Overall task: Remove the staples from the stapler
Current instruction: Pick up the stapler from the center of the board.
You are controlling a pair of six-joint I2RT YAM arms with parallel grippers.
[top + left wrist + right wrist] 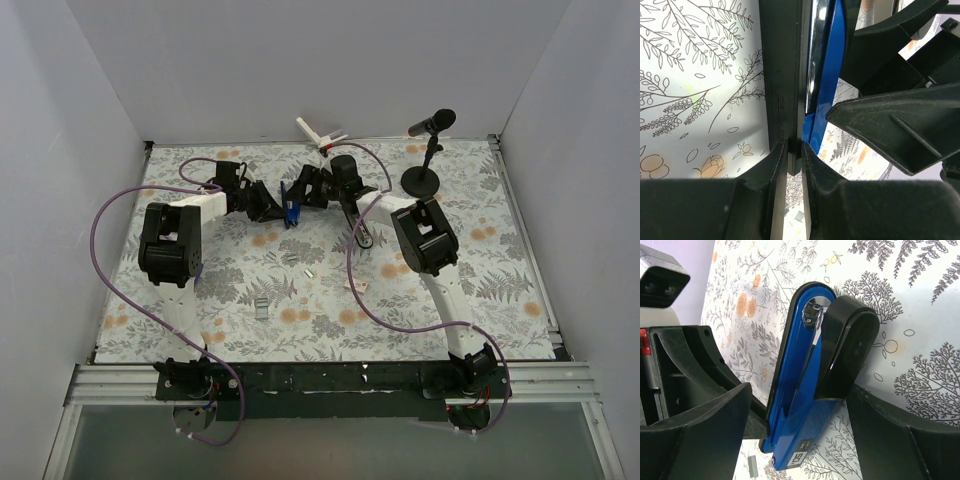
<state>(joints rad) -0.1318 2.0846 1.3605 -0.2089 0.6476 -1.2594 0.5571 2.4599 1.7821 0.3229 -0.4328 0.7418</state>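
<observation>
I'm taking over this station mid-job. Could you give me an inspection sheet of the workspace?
Surface: floral-print table cover, lying flat.
Job's things: long blue-and-black stapler with silver channel, held up off the cover, parts spread; small silver staple strips loose on the cover.
Clutter: black microphone on round stand, far right; white clip-like object at the far edge.
Grippers: left tool shut on the stapler's black bar; right tool open, straddling its blue arm.
Cables: purple cables loop wide on both sides; one trails across the cover.
Surroundings: plain white walls on three sides.
</observation>
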